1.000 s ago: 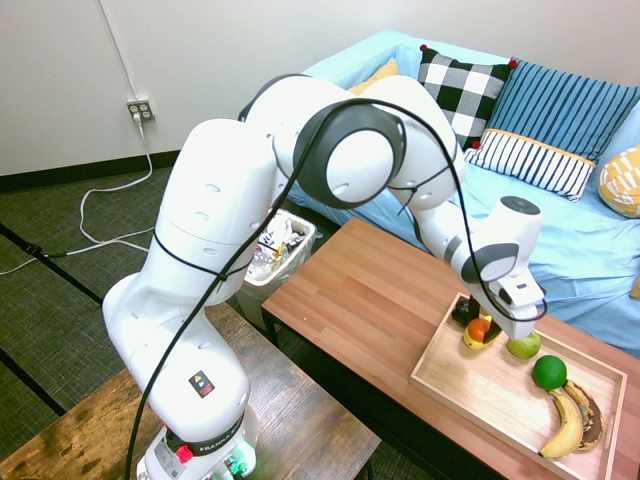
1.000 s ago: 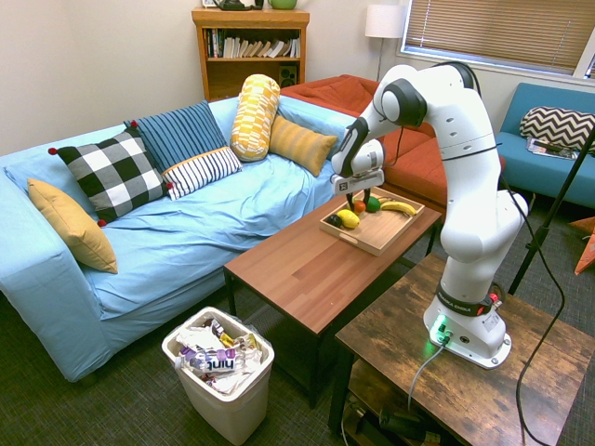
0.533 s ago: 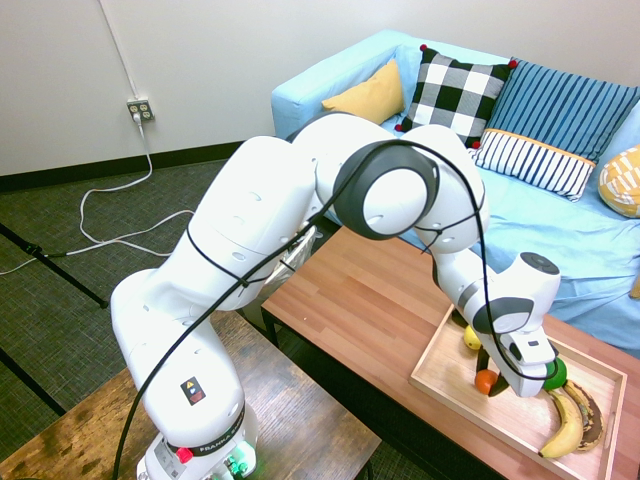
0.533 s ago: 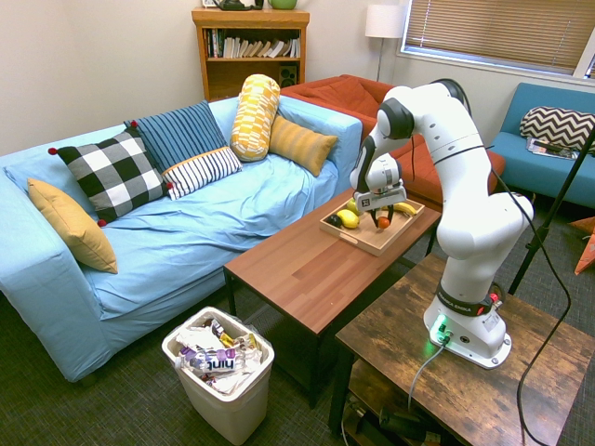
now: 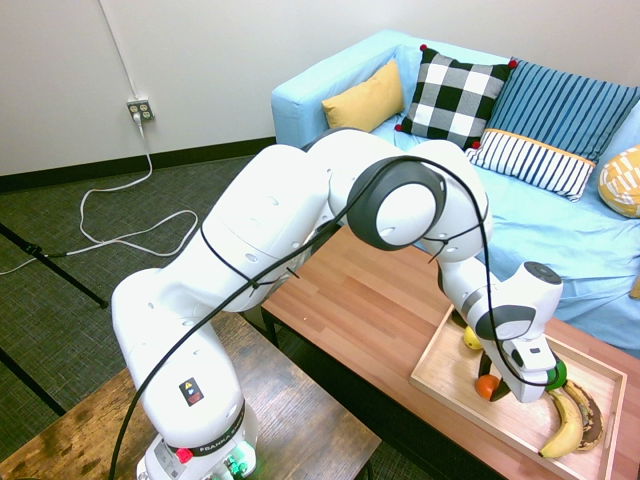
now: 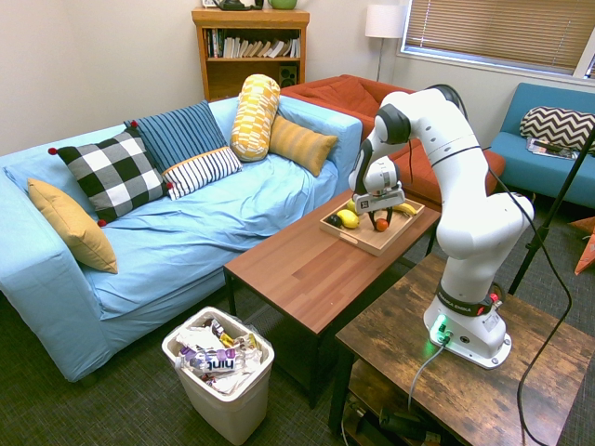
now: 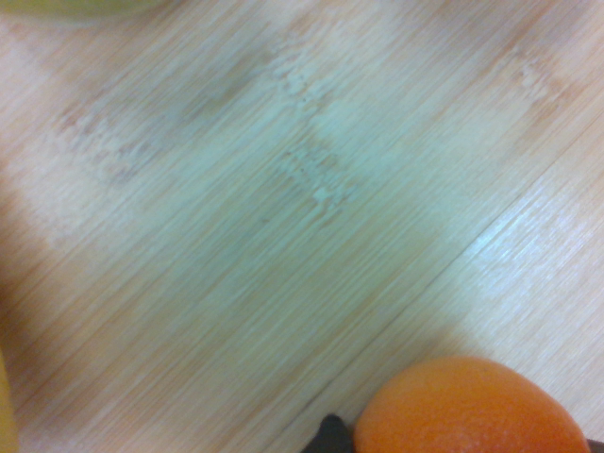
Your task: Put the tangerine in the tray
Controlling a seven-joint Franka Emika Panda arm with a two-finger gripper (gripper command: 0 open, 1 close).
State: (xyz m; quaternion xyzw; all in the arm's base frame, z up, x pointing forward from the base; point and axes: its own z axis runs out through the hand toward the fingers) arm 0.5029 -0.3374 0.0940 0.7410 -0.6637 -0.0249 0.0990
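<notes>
Closed around the tangerine [image 5: 486, 387] at lower right, jaws should settle it on the tray [image 5: 447, 389] before parting gently.

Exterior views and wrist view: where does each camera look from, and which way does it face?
First exterior: above the robot's base side, facing the sofa; the arm crosses from picture left.
Second exterior: opposite side, facing the bookcase and wooden tray; the arm enters from picture right.
Wrist: on the wrist, close over the tray; the tangerine and a dark sliver show at its bottom edge.
Both exteriors share the sofa, tray and tangerine.
</notes>
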